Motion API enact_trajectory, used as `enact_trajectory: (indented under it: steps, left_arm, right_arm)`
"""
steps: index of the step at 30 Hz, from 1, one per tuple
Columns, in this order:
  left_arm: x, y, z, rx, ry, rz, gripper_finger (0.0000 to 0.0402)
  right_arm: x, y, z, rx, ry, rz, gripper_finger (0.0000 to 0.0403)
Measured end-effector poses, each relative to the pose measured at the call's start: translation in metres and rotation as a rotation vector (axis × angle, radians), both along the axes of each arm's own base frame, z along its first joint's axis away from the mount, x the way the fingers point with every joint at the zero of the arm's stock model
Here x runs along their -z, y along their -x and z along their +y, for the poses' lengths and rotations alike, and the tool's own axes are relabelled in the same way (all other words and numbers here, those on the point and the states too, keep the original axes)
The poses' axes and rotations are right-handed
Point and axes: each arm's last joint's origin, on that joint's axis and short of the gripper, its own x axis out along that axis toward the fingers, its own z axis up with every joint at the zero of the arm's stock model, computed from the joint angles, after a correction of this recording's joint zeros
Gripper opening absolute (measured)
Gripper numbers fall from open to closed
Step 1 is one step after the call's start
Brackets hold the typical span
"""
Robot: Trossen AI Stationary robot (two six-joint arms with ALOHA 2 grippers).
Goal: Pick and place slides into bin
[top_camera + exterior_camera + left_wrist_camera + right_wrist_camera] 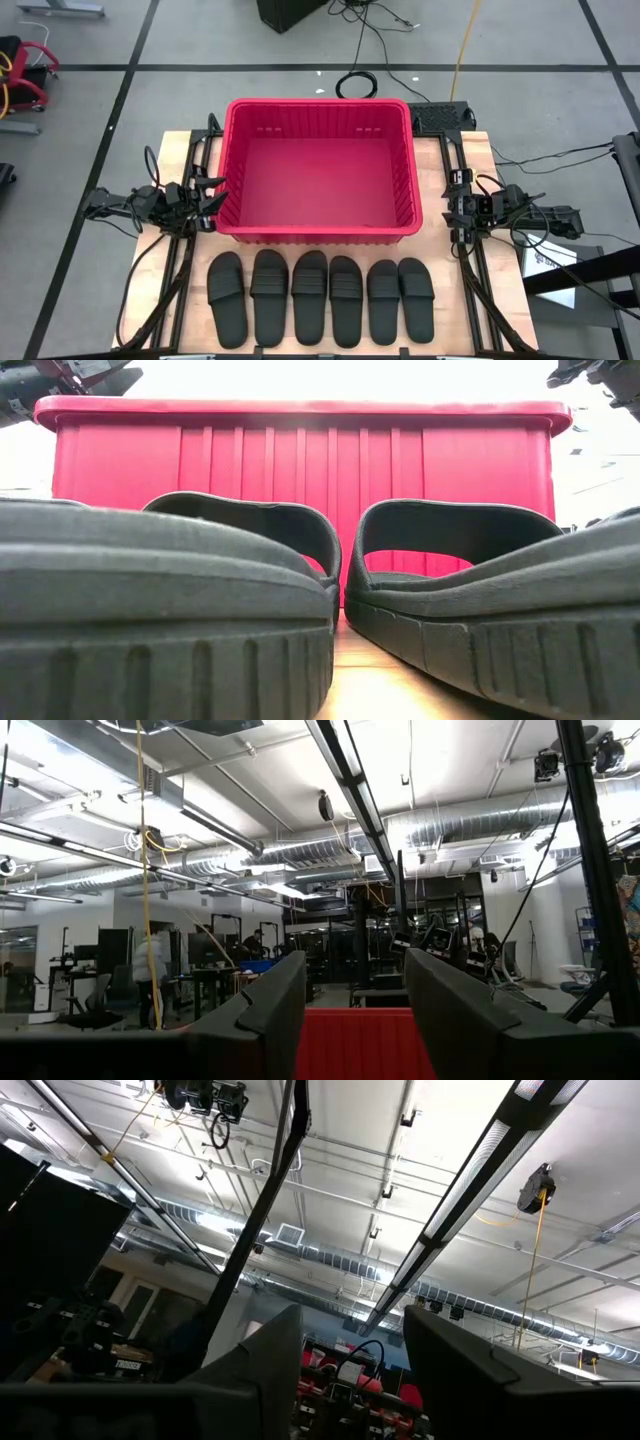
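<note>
Six black slides lie in a row, soles down, on the table's near part, from the leftmost [225, 291] to the rightmost [416, 294]; two fill the low view [240, 550] [470, 550]. The red bin [317, 168] stands on the table behind them and shows in the low view [300, 460]. My left gripper [214, 192] waits at the bin's left wall, open and empty; its wrist view shows the gap [355, 1010] with the bin's red behind. My right gripper [450, 196] waits right of the bin, open and empty [352, 1365].
Black rails run along both table sides [175, 270] [480, 290]. Cables lie on the floor behind the table [355, 85]. The wooden table top [160, 300] shows left and right of the slides. People and workstations show far off in the left wrist view [150, 970].
</note>
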Motion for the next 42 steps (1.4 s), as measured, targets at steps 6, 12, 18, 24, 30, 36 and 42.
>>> enact_trajectory:
  steps: [6,12,18,24,30,36,42]
  left_arm:
    - [-0.0001,0.0001,0.0000,-0.001,0.000,-0.001,0.0179]
    - [-0.0001,0.0001,0.0000,0.000,0.000,0.000,0.0179]
    - [-0.0001,0.0001,0.0000,-0.001,0.000,-0.001,0.0179]
    - [-0.0001,0.0001,0.0000,0.000,0.000,-0.001,0.0179]
    - [0.0000,0.0000,0.0000,-0.001,0.000,0.000,0.0179]
    - [0.0000,0.0000,0.0000,0.000,0.000,0.000,0.0179]
    - [-0.0003,0.0002,0.0000,0.011,0.017,-0.008,0.0179]
  right_arm:
    - [0.0000,0.0000,0.0000,-0.001,0.000,0.000,0.0169]
    - [0.0000,0.0000,0.0000,0.000,0.000,0.000,0.0169]
    - [0.0000,0.0000,0.0000,-0.009,-0.010,0.003,0.0169]
    - [-0.0009,0.0007,0.0000,-0.005,-0.005,-0.010,0.0169]
    - [-0.0014,0.0013,0.0001,-0.005,-0.004,-0.018,0.0169]
    - [-0.0020,0.0018,0.0001,-0.005,-0.004,-0.027,0.0169]
    - [-0.0026,0.0026,0.0007,-0.072,-0.050,-0.017,0.0169]
